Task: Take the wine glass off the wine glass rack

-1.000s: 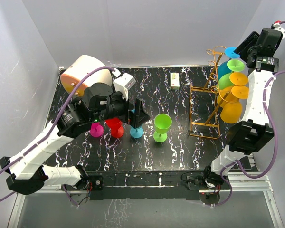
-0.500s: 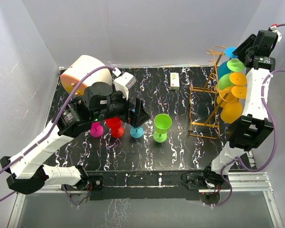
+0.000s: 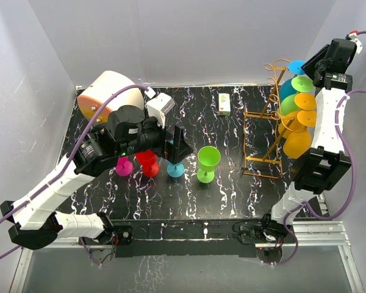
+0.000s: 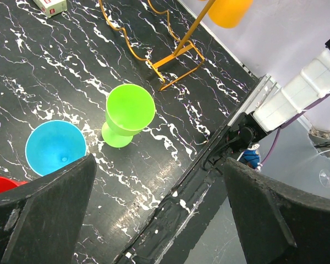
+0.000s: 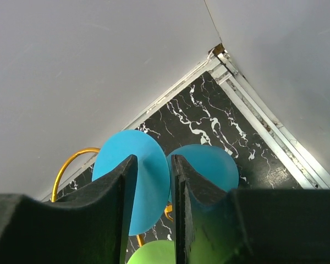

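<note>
Four wine glasses stand upright in a loose row on the black marbled table: a pink glass, a red glass, a blue standing glass and a green glass. We judge these already unloaded, and set well apart from the wine glass rack so that they do not crowd it.

More glasses hang on the rack at the table's far right, among them a green hanging glass and an orange hanging glass. Above them, near the rack's curled top, is our target, the blue hanging wine glass, not yet off the wire.

The right gripper reaches in from high up. Its fingers are narrowed to either side of this glass at its round foot, at the thin rim, one over its flat face and one under it. We cannot tell whether the pads pinch the rim or merely flank it. Holding there makes sense to us, since the wide foot cannot slip through so narrow a gap.

The left gripper hangs over the standing glasses, fingers spread wide with nothing between them, well clear of the right arm.
</note>
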